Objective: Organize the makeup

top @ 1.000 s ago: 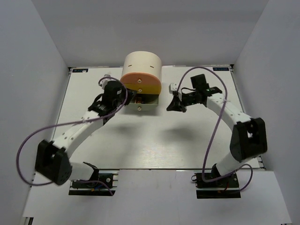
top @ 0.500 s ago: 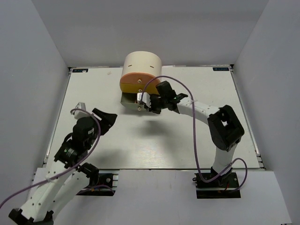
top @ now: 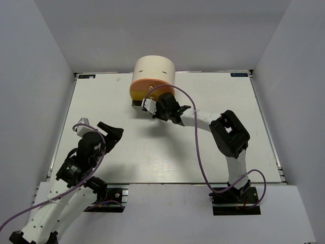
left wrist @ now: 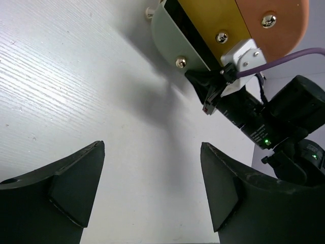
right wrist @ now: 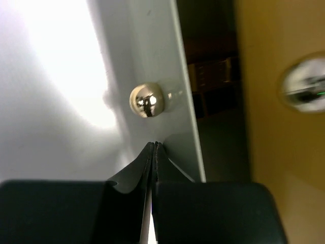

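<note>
I have the right gripper (right wrist: pixel 154 146) with its black fingers pressed flat together, holding nothing. The tips are set against the pale grey front of the lowest drawer (right wrist: pixel 152 56), just under its shiny round metal knob (right wrist: pixel 147 100). That drawer belongs to the big cream cylindrical box (top: pixel 154 68) at the far side of the white table (top: pixel 213 152). It stands out a little from under the yellow drawer front (right wrist: pixel 269 162) above it. None of the makeup shows in the open; a dim gold-brown shape (right wrist: pixel 216 71) in the dark gap is, I judge, some of it stowed inside. The job now looks like shoving that drawer home. I'd push straight along its slide, close by the knob so it doesn't skew and jam. I'd also go slowly, lest the light box skid backward. The left gripper (left wrist: pixel 152 147) hangs well back near its base, fingers spread wide and empty, out of the way.
</note>
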